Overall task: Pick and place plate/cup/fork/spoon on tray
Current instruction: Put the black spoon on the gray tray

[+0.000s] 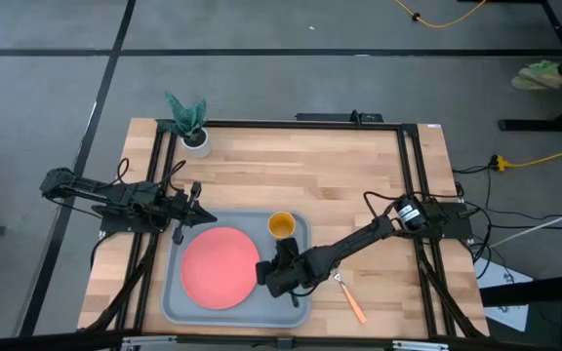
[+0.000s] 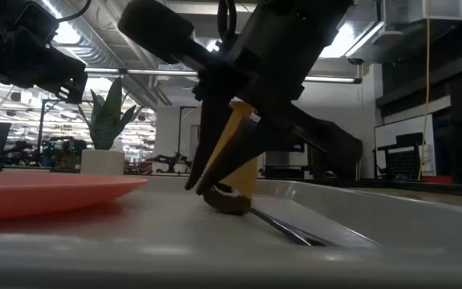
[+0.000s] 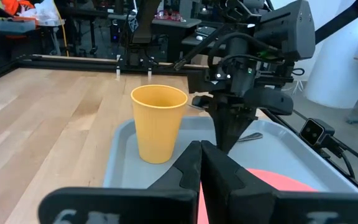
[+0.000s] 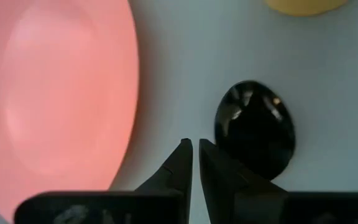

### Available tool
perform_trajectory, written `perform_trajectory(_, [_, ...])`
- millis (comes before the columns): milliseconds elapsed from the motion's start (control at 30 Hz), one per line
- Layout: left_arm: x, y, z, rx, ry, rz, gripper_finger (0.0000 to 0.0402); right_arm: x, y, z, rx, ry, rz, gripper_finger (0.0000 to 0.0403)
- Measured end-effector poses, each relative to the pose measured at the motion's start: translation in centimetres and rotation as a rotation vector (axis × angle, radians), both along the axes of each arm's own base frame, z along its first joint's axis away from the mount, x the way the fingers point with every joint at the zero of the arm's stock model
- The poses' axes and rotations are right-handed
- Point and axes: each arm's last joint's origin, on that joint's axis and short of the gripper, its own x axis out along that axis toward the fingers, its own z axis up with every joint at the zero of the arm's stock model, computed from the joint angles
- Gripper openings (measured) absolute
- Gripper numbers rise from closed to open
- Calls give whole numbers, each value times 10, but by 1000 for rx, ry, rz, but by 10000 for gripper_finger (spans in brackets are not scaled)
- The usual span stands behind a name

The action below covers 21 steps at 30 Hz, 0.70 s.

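Observation:
The grey tray (image 1: 176,292) lies at the table's near middle. The pink-red plate (image 1: 218,269) and the yellow cup (image 1: 281,225) stand on it. The dark spoon (image 4: 257,127) lies on the tray floor between them, its handle (image 2: 291,231) toward the near edge. My right gripper (image 1: 279,276) is shut and points down just beside the spoon's bowl (image 2: 229,205). The orange-handled fork (image 1: 350,298) lies on the table right of the tray. My left gripper (image 1: 201,216) is shut and empty at the tray's far left corner. My right gripper's shut fingers (image 4: 185,158) point down from above beside the spoon's bowl (image 4: 229,134). I cannot tell whether a fingertip touches the bowl. The spoon lies flat on the tray floor.
A white pot with a green plant (image 1: 191,122) stands at the table's far left corner. Black frame rails (image 1: 410,185) run along the table's left, right and far sides. Bare wood lies between the tray and the far rail.

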Motion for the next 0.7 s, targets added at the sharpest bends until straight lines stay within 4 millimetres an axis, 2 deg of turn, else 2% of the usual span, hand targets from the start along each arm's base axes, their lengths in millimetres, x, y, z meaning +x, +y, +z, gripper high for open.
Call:
perform_trajectory(567, [0, 0, 0, 0, 0, 0, 0, 6, -1, 3, 10, -45, 14, 33])
perform_trajectory(700, [0, 0, 0, 0, 0, -1, 0, 7, -4, -4, 3, -27, 8, 33])
